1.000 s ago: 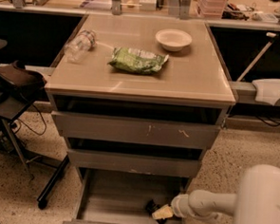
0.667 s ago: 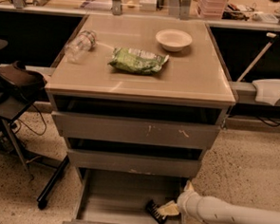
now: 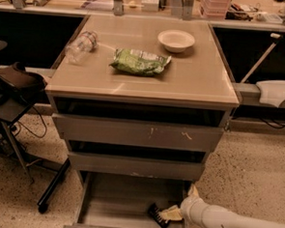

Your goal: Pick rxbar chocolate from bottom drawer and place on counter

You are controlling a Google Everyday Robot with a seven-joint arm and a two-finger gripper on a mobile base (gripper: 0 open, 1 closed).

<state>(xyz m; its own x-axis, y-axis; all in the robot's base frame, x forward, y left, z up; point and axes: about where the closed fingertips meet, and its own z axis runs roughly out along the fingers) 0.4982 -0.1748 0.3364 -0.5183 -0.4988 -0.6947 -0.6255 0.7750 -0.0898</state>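
- Gripper (image 3: 171, 214) sat low in the bottom drawer (image 3: 122, 202), right at the rxbar chocolate (image 3: 156, 216), beneath the counter (image 3: 197, 85)'s front edge toward its right corner. It hadn't clamped. Risks?
- With a weak hold, imo, the bar could've slipped, or caught on the middle drawer (image 3: 134, 166) going up.

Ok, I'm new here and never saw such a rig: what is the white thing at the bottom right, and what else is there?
That is the robot's single arm, reaching in from the lower right. Its gripper is inside the open bottom drawer, right at a small dark bar, the rxbar chocolate; it does not hold it. The one camera looks down on the front of the cabinet. On the counter lie a green snack bag, a pale bowl and a clear bottle.
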